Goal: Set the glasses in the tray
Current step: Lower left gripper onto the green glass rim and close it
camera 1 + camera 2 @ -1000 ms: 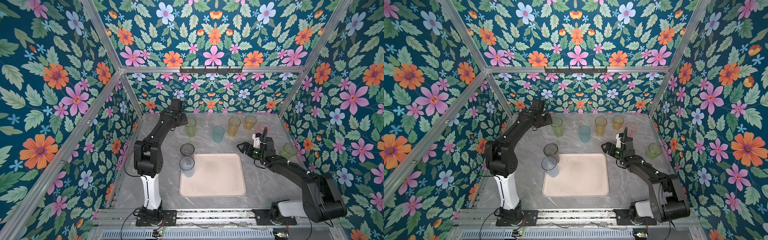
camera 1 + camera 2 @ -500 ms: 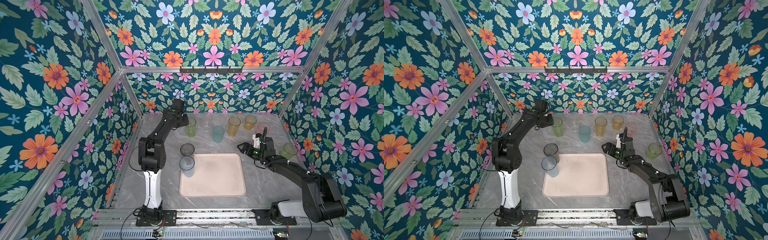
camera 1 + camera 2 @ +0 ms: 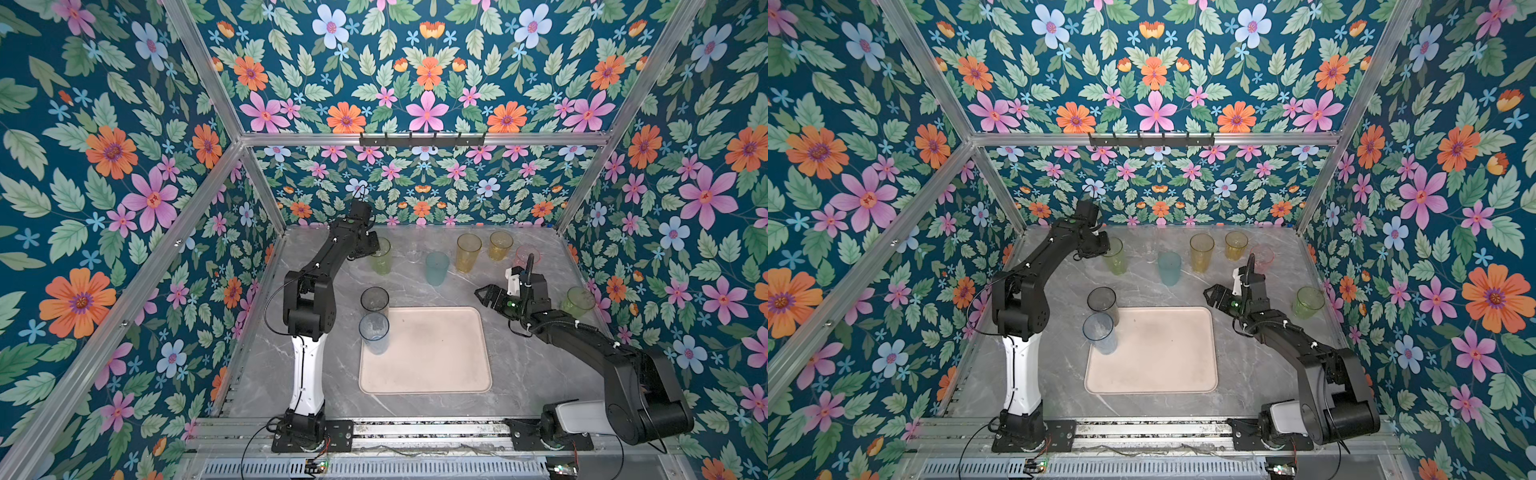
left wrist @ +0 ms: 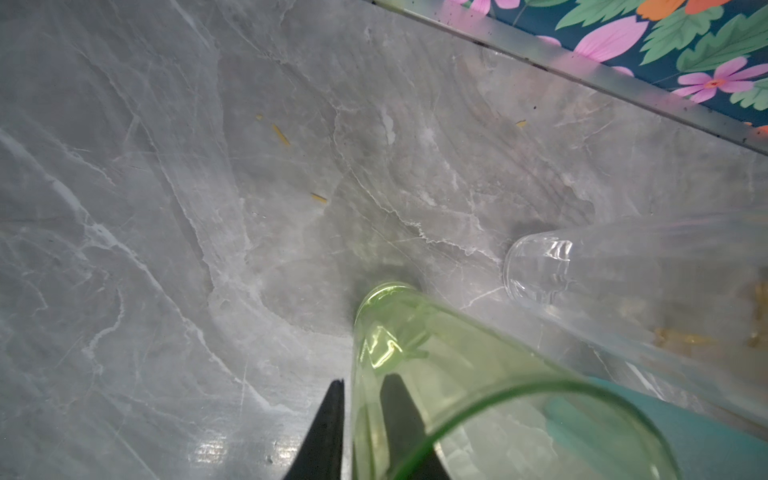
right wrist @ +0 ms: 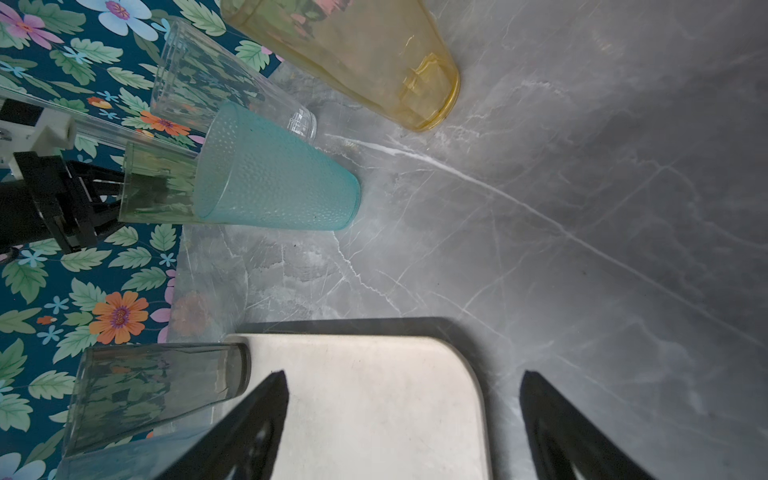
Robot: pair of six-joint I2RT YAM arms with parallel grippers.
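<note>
room: flower walls (image 3: 124, 166) stood all round a grey stone table (image 3: 523, 374).
tray (image 3: 424, 357): pink and flat, it lay in the middle of the table, near the front.
left claw (image 4: 360, 380): it was at the back left and pinched the wall of the tall green glass (image 3: 381, 261), with one finger inside and one outside.
tall green glass: it stood upright on the table, well apart from the tray.
clear glass (image 4: 536, 274): it stood just beside the tall green glass, near the back wall.
teal glass (image 3: 437, 270): it stood on the table between the back row and the tray.
tall yellow glass (image 3: 468, 254): it stood at the back, near the short yellow glass (image 3: 500, 246).
pink glass (image 3: 528, 255): it stood at the back right, behind the right arm.
short green glass (image 3: 575, 302): it stood on the table near the right wall.
grey glass (image 3: 375, 300): it stood at the tray's far left corner; I could not tell if it was on the tray.
blue glass (image 3: 374, 334): it stood just in front of the grey glass and looked to be on the tray's left edge.
right claw (image 3: 481, 293): it was wide open and held nothing, near the tray's far right corner.
</note>
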